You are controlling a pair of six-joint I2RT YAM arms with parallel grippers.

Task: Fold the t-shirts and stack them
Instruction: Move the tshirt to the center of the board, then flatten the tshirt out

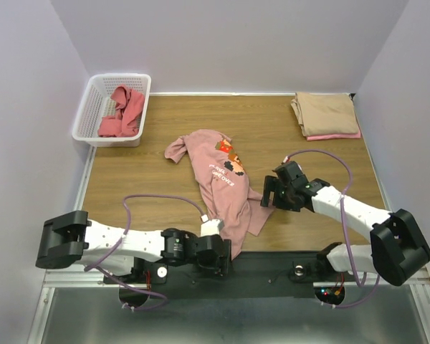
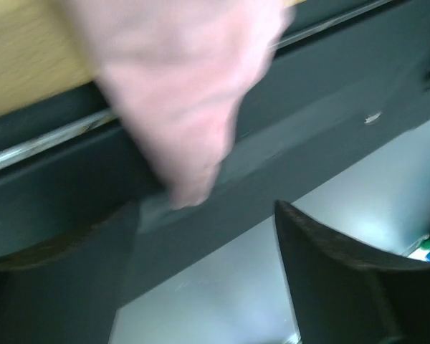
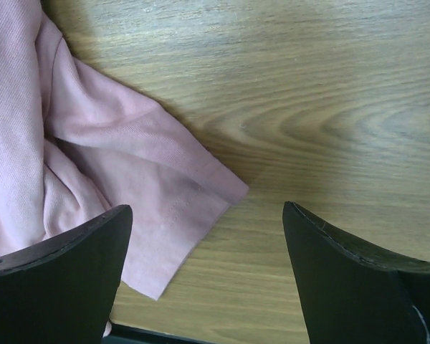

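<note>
**Basket and Bare Wood**

A white plastic lattice basket (image 1: 86, 118) stood at the far left corner of the wooden tabletop (image 1: 272, 136), its long side running along the left edge. Pale walls (image 1: 236, 43) closed in three sides. A black strip (image 1: 272, 261) ran along the near edge.

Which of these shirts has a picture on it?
The dusty pink shirt sprawled mid-table, print on its chest. The coral shirt in the basket and the folded tan stack far right show none.
</note>
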